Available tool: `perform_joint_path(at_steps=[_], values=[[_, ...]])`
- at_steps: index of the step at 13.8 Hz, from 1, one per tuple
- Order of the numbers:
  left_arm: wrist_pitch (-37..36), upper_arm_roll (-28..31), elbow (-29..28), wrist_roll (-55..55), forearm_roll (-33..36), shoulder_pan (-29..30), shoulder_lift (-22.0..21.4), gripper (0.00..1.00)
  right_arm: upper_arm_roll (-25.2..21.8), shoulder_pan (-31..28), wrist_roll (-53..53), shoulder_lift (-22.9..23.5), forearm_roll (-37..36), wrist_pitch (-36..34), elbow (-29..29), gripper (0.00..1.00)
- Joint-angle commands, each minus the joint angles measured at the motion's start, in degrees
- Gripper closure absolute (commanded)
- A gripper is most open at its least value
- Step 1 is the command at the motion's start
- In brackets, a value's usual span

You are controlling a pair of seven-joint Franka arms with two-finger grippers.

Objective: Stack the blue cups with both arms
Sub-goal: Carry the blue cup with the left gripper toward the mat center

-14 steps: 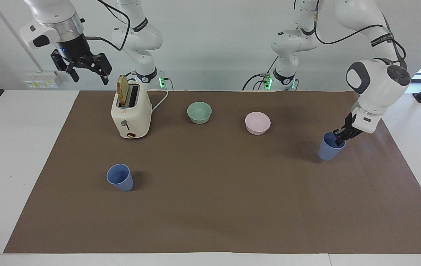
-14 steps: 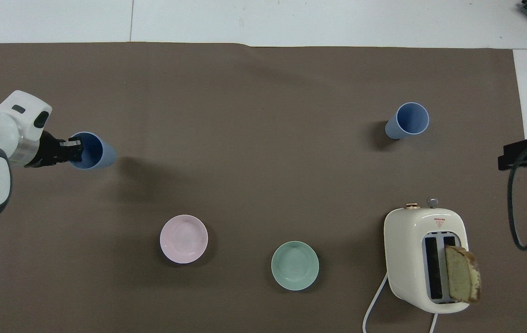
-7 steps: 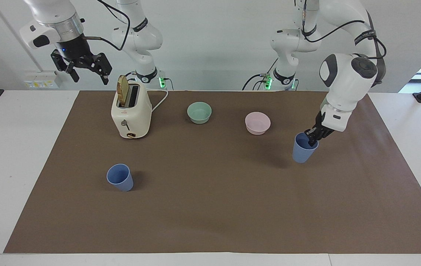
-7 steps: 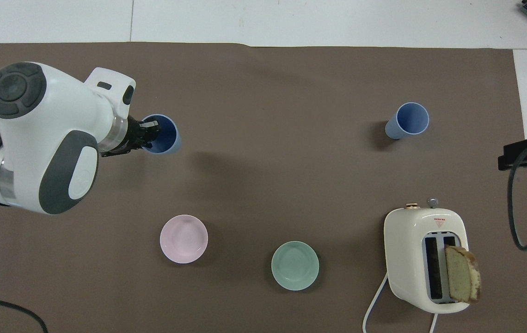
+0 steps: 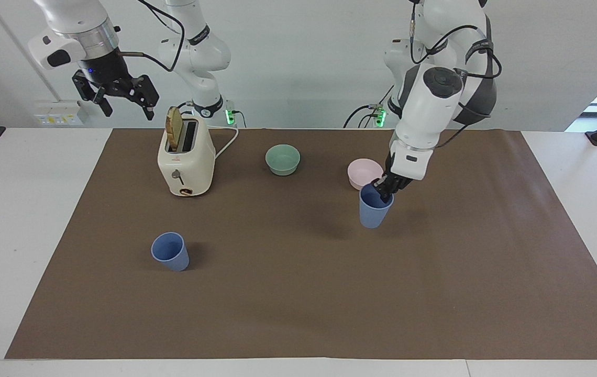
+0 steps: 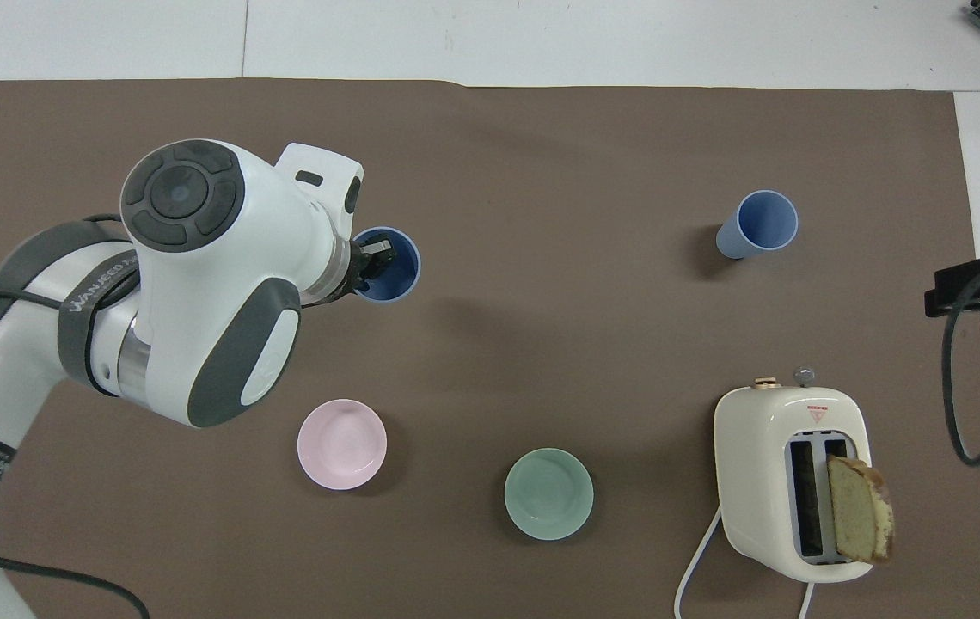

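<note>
Clamped on the rim of one blue cup (image 5: pixel 373 209), my left gripper (image 5: pixel 385 189) holds it clear of the brown mat (image 5: pixel 298 293), one finger inside the cup and one outside its wall. From the overhead camera I see the same grip (image 6: pixel 372 260), with the cup's mouth (image 6: pixel 390 268) open upward over bare mat, farther from the robots than the pink bowl (image 5: pixel 364 172). In the facing camera the held cup hangs just beside that bowl, and I cannot tell whether they touch.

Jaws on my right gripper (image 5: pixel 123 102) stand wide with nothing between them; that arm waits high above the table's edge, close to the toaster (image 5: pixel 186 163) at its own end.

I see the other cup (image 5: pixel 170 251) upright on the mat toward the right arm's end, farther from the robots than the toaster and well apart from the held one. A bread slice (image 5: pixel 174 130) sticks up from one toaster slot. Between toaster and pink bowl sits the green bowl (image 5: pixel 283 158).
</note>
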Motion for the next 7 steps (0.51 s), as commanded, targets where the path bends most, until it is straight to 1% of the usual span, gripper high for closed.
perform_joint_path(at_steps=[1,7], values=[[0.79,0.98,1.93,-2.3,0.18,-1.55,2.98,1.0,0.44,-0.69,0.95,-1.0,0.53,0.08,-0.77,0.0],[3.6,0.89,1.58,-2.83,-0.35,-4.18,6.76,1.0,0.44,-0.69,0.95,-1.0,0.53,0.08,-0.77,0.0]])
